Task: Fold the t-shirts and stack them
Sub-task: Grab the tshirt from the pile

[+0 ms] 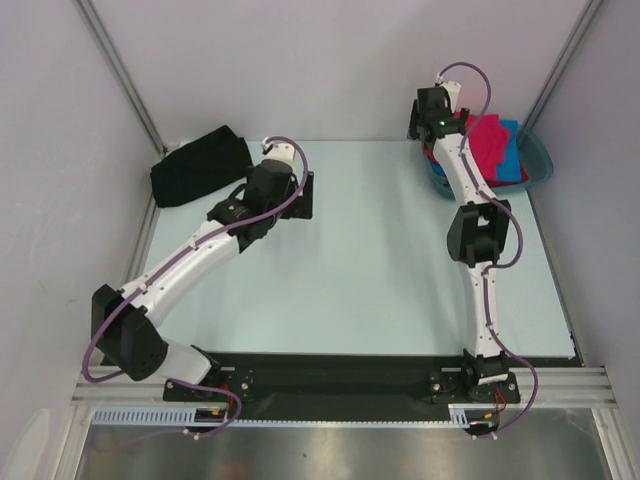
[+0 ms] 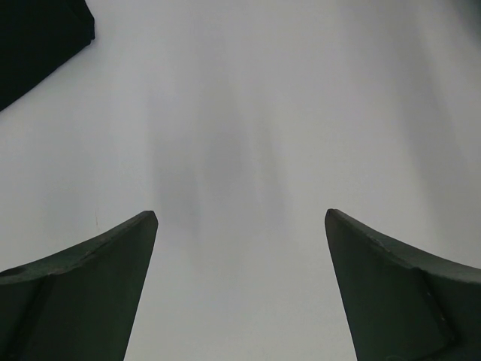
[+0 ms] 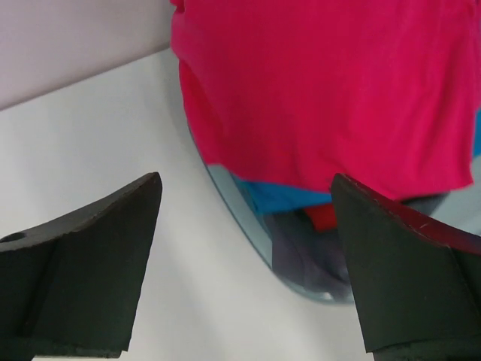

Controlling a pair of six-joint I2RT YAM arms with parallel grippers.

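Note:
A folded black t-shirt (image 1: 200, 166) lies at the far left corner of the table; its edge shows in the left wrist view (image 2: 37, 37). The crimson-pink t-shirt (image 1: 487, 138) (image 3: 323, 83) lies on top in the teal tub (image 1: 540, 160) (image 3: 234, 210), over a bright blue t-shirt (image 1: 512, 160) (image 3: 289, 197) and a bit of red t-shirt (image 3: 325, 216). My left gripper (image 1: 300, 195) (image 2: 240, 218) hangs open over bare table, right of the black shirt. My right gripper (image 1: 428, 118) (image 3: 246, 180) is open and empty above the tub's near-left rim.
The pale table (image 1: 360, 270) is enclosed by grey walls and metal posts on three sides. The tub stands in the far right corner against the wall. A black strip (image 1: 340, 375) runs along the near edge between the arm bases.

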